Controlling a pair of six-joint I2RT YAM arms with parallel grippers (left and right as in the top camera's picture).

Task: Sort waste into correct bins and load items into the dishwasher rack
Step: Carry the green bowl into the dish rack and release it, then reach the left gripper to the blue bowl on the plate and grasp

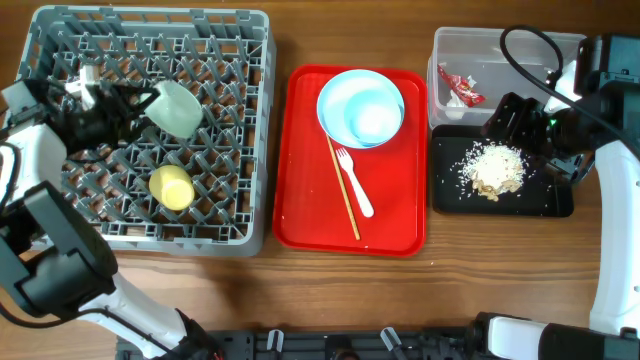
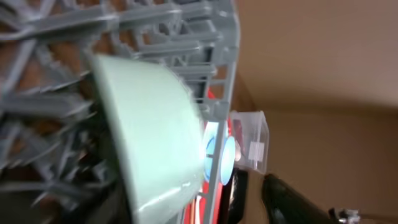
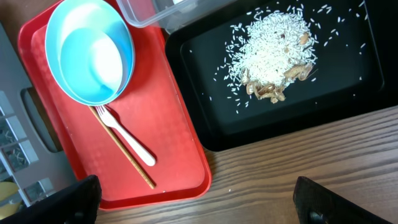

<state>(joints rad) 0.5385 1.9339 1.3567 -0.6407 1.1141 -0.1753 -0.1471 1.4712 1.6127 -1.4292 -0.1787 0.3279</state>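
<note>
The light green bowl (image 1: 177, 108) leans on its side among the pegs of the grey dishwasher rack (image 1: 150, 240). My left gripper (image 1: 132, 105) straddles it with jaws open. In the left wrist view the bowl (image 2: 155, 130) fills the middle and one dark finger (image 2: 292, 199) stands apart from its rim. The yellow-green cup (image 1: 171, 187) sits in the rack. A blue bowl (image 1: 374, 118) on a blue plate (image 1: 334, 95), a white fork (image 1: 355, 182) and chopsticks (image 1: 344, 190) lie on the red tray (image 1: 300, 200). My right gripper (image 3: 199, 205) hangs open and empty above the black tray.
The clear tub (image 1: 500, 50) at the back right holds the red-and-white wrapper (image 1: 462, 90). In front of it, the black tray (image 1: 550, 200) carries the rice scraps (image 1: 492, 168), also visible from the right wrist (image 3: 270, 56). The right arm's cable arcs over the tub.
</note>
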